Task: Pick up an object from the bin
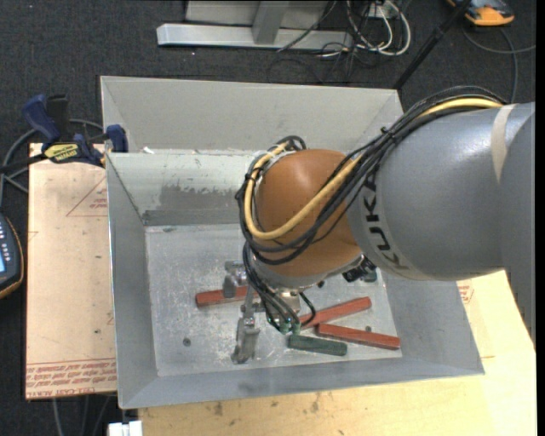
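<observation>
Found the gripper (245, 339) low over the bin (128, 255) floor, its width impossible to tell. Saw a red flat stick (215, 298) near at 11 o'clock; a dark green stick (317, 345) and a long red stick (358, 338) at 3; a shorter red stick (341, 309) at 2. Noted bare floor toward 9 and the front wall (281, 375) close at 6.

A thin red stick (215, 298) lies flat (nearly level, left-centre).

On black carpet (51, 51) at 12 o'clock lies a grey metal stand foot (247, 34), loose cables (375, 32) at its 3 o'clock; an orange object (487, 12) at 1 o'clock.
</observation>
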You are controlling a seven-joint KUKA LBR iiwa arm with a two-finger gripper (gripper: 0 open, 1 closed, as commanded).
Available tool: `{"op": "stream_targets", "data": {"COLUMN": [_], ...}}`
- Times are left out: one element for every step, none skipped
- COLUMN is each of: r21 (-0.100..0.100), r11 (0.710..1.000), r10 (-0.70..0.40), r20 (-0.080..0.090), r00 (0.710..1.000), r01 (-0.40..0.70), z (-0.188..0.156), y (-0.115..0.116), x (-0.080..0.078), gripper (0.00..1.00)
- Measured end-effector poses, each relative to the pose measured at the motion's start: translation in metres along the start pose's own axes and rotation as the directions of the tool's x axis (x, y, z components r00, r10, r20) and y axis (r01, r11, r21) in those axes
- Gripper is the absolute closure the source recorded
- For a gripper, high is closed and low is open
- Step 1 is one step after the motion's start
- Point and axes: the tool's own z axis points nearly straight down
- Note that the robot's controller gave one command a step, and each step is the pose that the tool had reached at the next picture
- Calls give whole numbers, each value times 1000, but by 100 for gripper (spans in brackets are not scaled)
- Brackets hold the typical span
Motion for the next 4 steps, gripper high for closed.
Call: {"op": "stream_targets", "data": {"r21": [0, -1, -2, -1], "r11": [992, 992, 994, 994], "r10": [-127, -128, -110, -110], "r20": [9, 9, 17, 20], "r00": [992, 992, 994, 994], "r01": [127, 128, 110, 110], "z": [123, 119, 10, -138], "y": [-31, -29, -23, -23], "x": [-59, -59, -49, -47], "gripper": [0, 100, 100, 100]}}
